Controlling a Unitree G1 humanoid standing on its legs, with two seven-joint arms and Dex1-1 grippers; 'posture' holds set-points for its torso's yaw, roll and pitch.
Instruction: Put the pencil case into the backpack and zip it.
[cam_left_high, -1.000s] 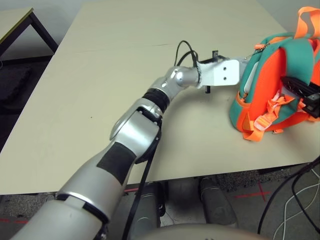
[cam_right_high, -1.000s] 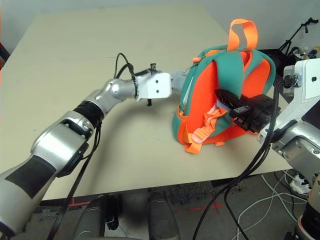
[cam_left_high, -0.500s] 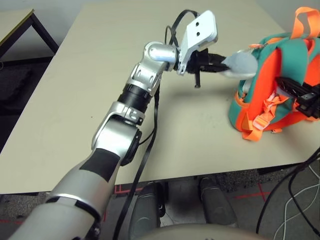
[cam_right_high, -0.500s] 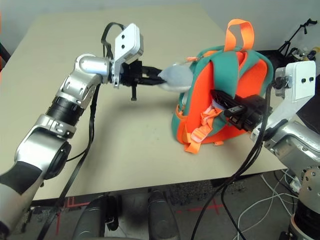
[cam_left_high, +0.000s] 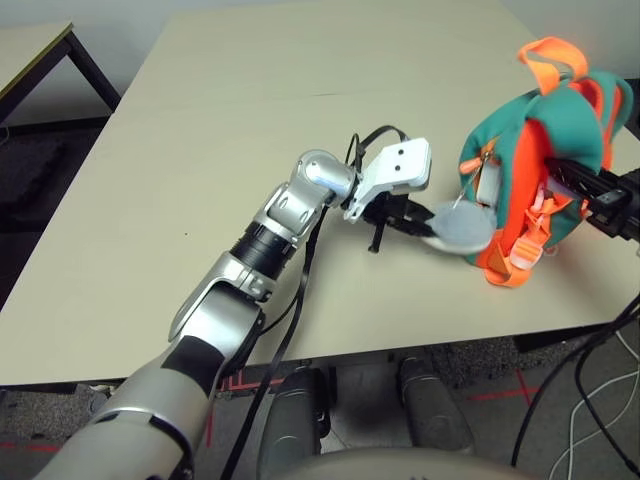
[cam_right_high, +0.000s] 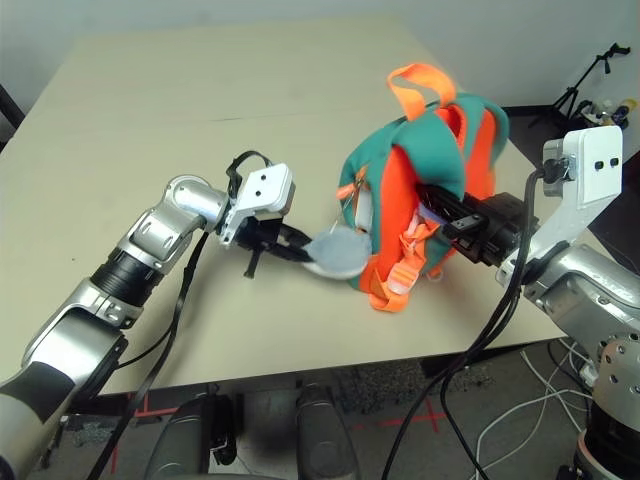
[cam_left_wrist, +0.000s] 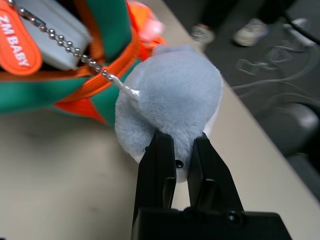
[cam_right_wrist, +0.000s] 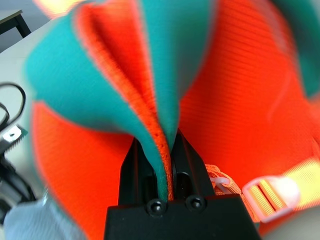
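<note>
Plush (cam_left_wrist: 172, 90) is clamped in the left tool (cam_left_wrist: 182, 139); a hard pull could slip it free. Beyond that tool, the pencil case (cam_left_wrist: 55, 40) stands in the backpack's (cam_left_high: 500, 125) mouth and may jam the zip. If the right tool (cam_right_wrist: 157, 139) loses the pinched strap (cam_right_wrist: 161, 100), the bag could tip.

My paired eyes look forward and down from my head over my silver jointed forearms, sharing the pale beige rectangular table (cam_left_high: 230, 150) and, toward two o'clock, the teal-and-orange fabric backpack (cam_right_high: 400, 180). My left wrist looks closely along its fingers at the grey-white plush whale charm (cam_left_wrist: 170, 95); my right wrist faces the backpack's straps, closer still.
</note>
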